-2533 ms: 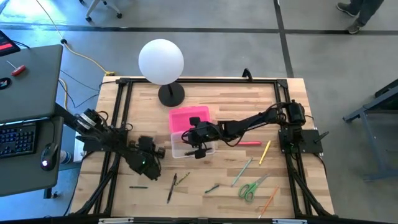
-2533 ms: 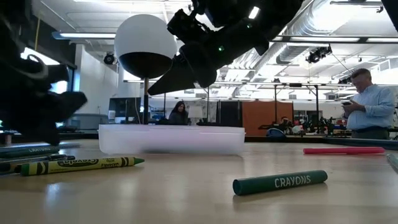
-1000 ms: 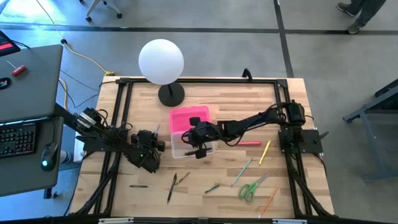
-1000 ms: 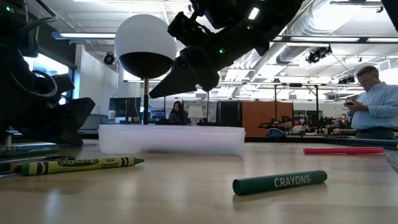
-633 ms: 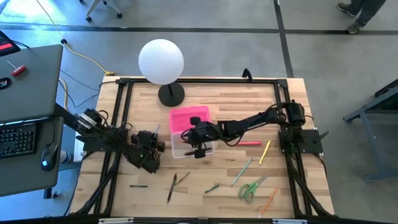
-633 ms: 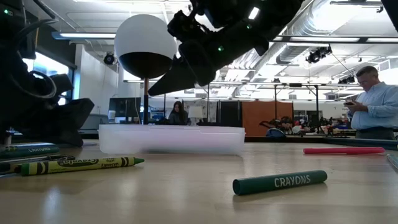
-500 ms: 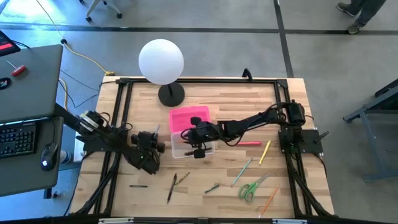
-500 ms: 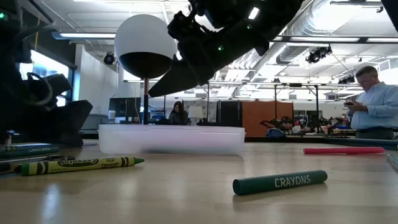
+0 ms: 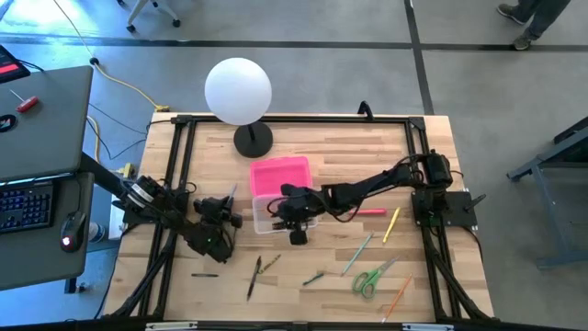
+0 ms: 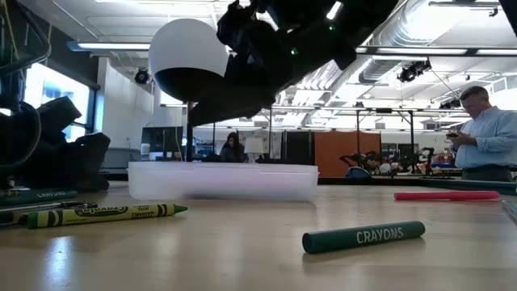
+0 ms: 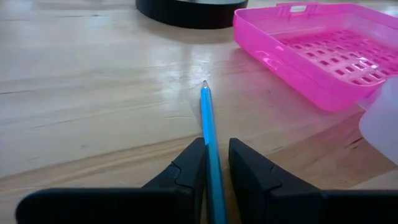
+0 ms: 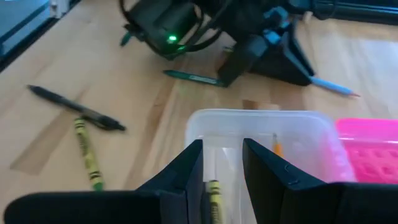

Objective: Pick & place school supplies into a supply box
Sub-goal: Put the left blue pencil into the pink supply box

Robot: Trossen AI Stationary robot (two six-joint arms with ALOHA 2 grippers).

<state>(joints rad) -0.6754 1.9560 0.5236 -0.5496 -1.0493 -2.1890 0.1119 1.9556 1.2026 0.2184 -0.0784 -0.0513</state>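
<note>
At the table's left side, the left gripper [image 11: 214, 165] is closing on a blue pencil [image 11: 207, 121], fingers low on the wood, the pencil's point projecting forward toward the pink lid [image 11: 323, 53]. Over the clear box [image 9: 276, 216] at mid-table, the right gripper [image 12: 221, 165] hangs with fingers slightly apart; nothing is seen between them, and a yellow crayon [image 12: 213, 196] and an orange item show in the box below.

Handling, by judgement: the pencil is light, stiff and smooth, so it may pivot or slide in a two-finger pinch. A hold near mid-length would balance it best; here the fingers appear to sit toward the rear, leaving a long front overhang. The box is light and could shift if nudged.

Remaining supplies: scissors [image 9: 369, 278], a red pen [image 9: 369, 211] and several pencils lie on the right half; a dark pen [image 12: 78, 109] and another yellow crayon [image 12: 87, 155] lie nearer the front.

Views compared: the left wrist view alone shows the fingers on either side of the pencil; the high view shows only the pencil's front end sticking out. The right wrist view best shows the box's contents. The low view shows a green crayon [image 10: 363, 236] in front and a person in the room behind, but the box wall is too cloudy to show what is inside.
</note>
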